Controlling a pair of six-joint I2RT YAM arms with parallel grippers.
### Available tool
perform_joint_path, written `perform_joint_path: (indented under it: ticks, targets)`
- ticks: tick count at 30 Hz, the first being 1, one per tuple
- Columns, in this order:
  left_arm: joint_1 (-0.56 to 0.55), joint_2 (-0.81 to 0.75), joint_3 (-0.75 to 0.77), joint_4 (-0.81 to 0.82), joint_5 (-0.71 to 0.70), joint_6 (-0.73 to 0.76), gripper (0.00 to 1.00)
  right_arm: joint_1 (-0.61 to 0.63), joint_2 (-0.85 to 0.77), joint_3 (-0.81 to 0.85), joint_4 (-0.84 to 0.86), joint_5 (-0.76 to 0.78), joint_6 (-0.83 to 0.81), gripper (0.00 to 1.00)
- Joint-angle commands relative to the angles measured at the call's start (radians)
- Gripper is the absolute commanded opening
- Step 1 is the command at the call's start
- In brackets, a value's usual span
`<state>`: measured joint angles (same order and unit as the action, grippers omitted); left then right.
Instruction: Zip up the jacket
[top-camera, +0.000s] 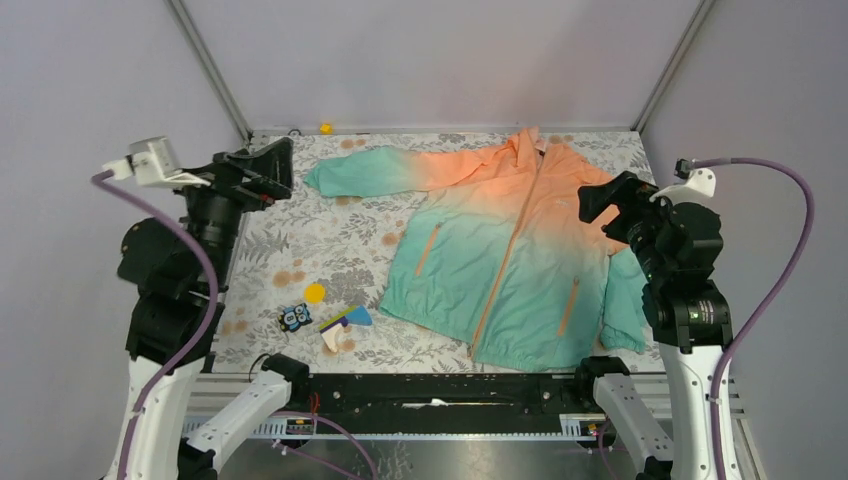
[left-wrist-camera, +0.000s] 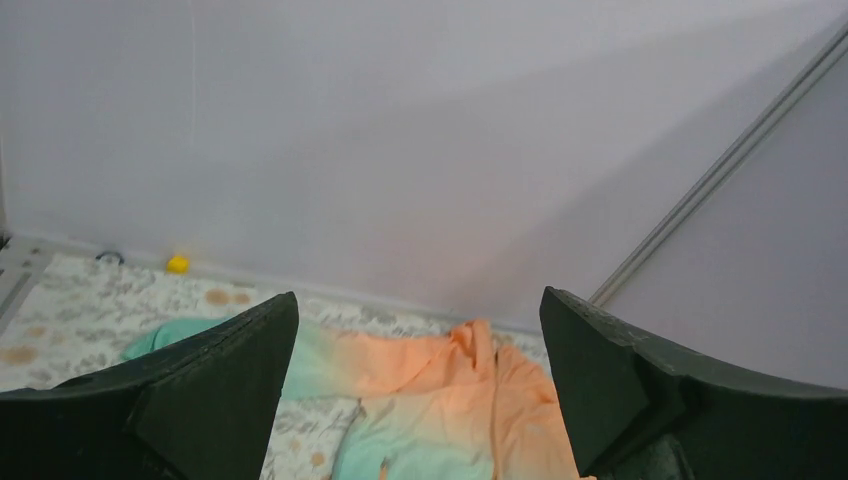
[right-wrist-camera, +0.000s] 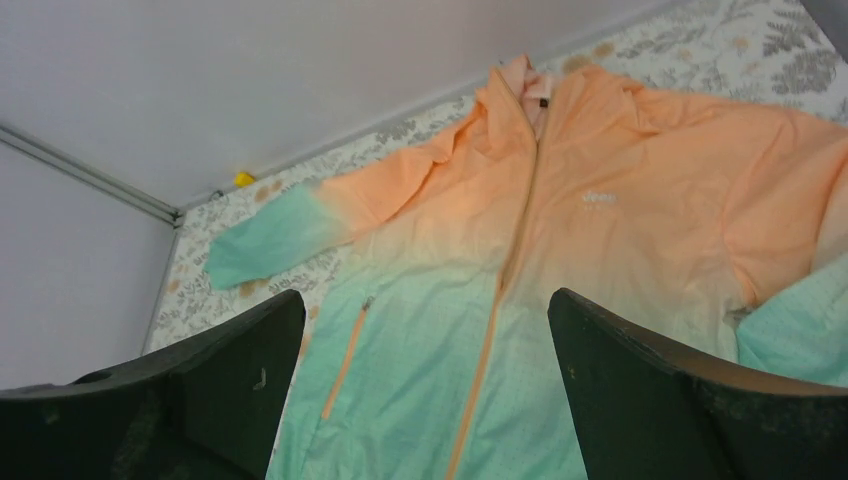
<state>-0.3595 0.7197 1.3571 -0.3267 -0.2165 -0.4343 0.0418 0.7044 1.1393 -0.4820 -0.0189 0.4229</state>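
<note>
left end effector (left-wrist-camera: 420, 293) and right end effector (right-wrist-camera: 426, 292) both apart; jacket (right-wrist-camera: 640, 230) zipper (right-wrist-camera: 497, 300) seems closed in right wrist view, unclear overhead.

Jacket (top-camera: 510, 240) fading orange to teal, orange zipper (top-camera: 512, 238), grey floral-print table cover (top-camera: 300, 230), black claws

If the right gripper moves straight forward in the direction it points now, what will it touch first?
Most likely the jacket. In the right wrist view the open right gripper frames its front near the orange zipper, with nothing in between. The depth is unclear.
</note>
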Motion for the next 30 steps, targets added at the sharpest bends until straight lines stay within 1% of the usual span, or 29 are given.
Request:
perform_joint_path:
  ticks: [1, 3, 8, 13, 15, 17, 18, 20, 22, 23, 24, 27, 28, 29, 30]
  targets:
    - [0.006, 0.024, -0.003, -0.050, 0.006, 0.024, 0.99, -0.003, -0.019, 0.014, -0.034, 0.023, 0.002, 0.98]
    - [0.005, 0.032, -0.004, -0.060, -0.002, 0.022, 0.99, -0.004, -0.010, 0.006, -0.034, 0.009, -0.002, 0.98]
    - [0.005, 0.050, -0.007, -0.110, -0.012, 0.015, 0.99, -0.004, 0.049, -0.018, -0.041, -0.118, -0.035, 0.98]
    - [0.005, 0.067, -0.030, -0.154, 0.070, 0.010, 0.99, -0.004, 0.126, -0.050, -0.077, -0.184, -0.036, 0.98]
    - [0.005, 0.078, -0.049, -0.164, 0.138, -0.001, 0.99, -0.004, 0.120, -0.098, -0.045, -0.213, 0.005, 0.98]
    - [0.005, 0.098, -0.079, -0.174, 0.236, -0.024, 0.99, -0.004, 0.100, -0.166, 0.004, -0.242, 0.098, 0.98]
    - [0.005, 0.108, -0.098, -0.177, 0.281, -0.039, 0.99, -0.004, 0.101, -0.193, 0.021, -0.268, 0.119, 0.98]
    - [0.005, 0.126, -0.158, -0.178, 0.367, -0.085, 0.99, -0.004, 0.138, -0.234, 0.038, -0.379, 0.131, 0.98]
    - [0.005, 0.148, -0.242, -0.167, 0.469, -0.119, 0.99, 0.003, 0.189, -0.279, 0.061, -0.536, 0.126, 0.98]
    - [0.006, 0.163, -0.279, -0.159, 0.523, -0.124, 0.99, 0.019, 0.209, -0.309, 0.085, -0.584, 0.127, 0.98]
    - [0.005, 0.181, -0.316, -0.149, 0.574, -0.142, 0.99, 0.054, 0.226, -0.332, 0.100, -0.587, 0.122, 0.99]
    - [0.002, 0.241, -0.435, -0.077, 0.736, -0.187, 0.99, 0.235, 0.273, -0.369, 0.096, -0.452, 0.108, 0.99]
    - [-0.007, 0.260, -0.471, -0.047, 0.778, -0.200, 0.99, 0.294, 0.290, -0.381, 0.103, -0.418, 0.117, 0.96]
    - [-0.033, 0.277, -0.501, -0.018, 0.795, -0.212, 0.99, 0.340, 0.303, -0.404, 0.118, -0.394, 0.131, 0.93]
    - [-0.075, 0.291, -0.525, 0.001, 0.768, -0.222, 0.99, 0.384, 0.315, -0.423, 0.130, -0.371, 0.145, 0.91]
